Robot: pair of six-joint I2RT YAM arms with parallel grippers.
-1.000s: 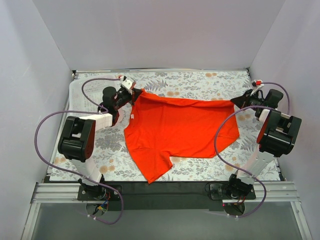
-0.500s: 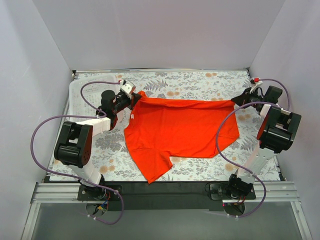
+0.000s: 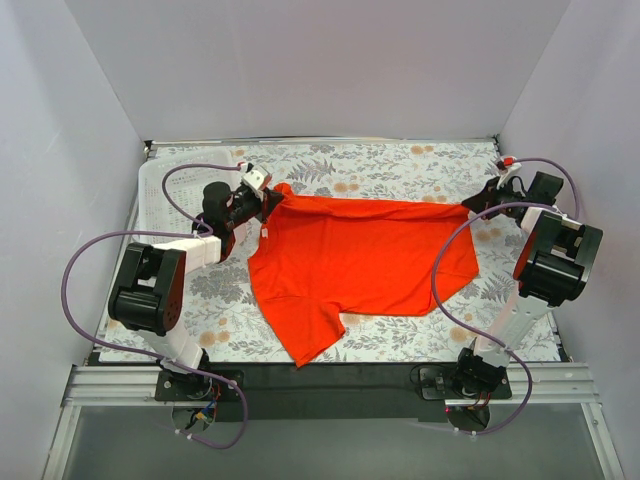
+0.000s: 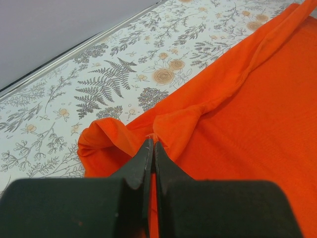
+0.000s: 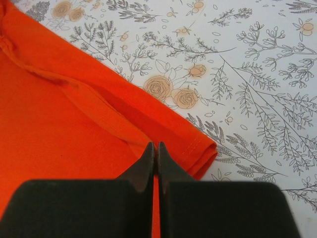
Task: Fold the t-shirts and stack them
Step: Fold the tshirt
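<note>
Across the flowered worktop (image 3: 400, 165) we see one orange-red t-shirt (image 3: 360, 260) spread mostly flat, its far edge drawn into a nearly straight line between our two arms. At the left end of that line the left claw (image 3: 268, 197) is clenched on the cloth. From the left wrist camera we see its two dark tips pressed together with a bunched fold of fabric pinched at them, and a small rumpled lobe of cloth just to their left. The rest of the shirt runs away from that claw to the right, with a long crease leading off toward the far corner.

At the right end the right claw (image 3: 470, 205) is likewise clenched on the shirt. Its tips meet just inside a stitched hem corner, which sticks out slightly to the right of them onto the bare print. From there the cloth spreads leftward. Between the claws the shirt's body lies toward the near side, with one pointed flap reaching close to the worktop's near edge, left of centre.
</note>
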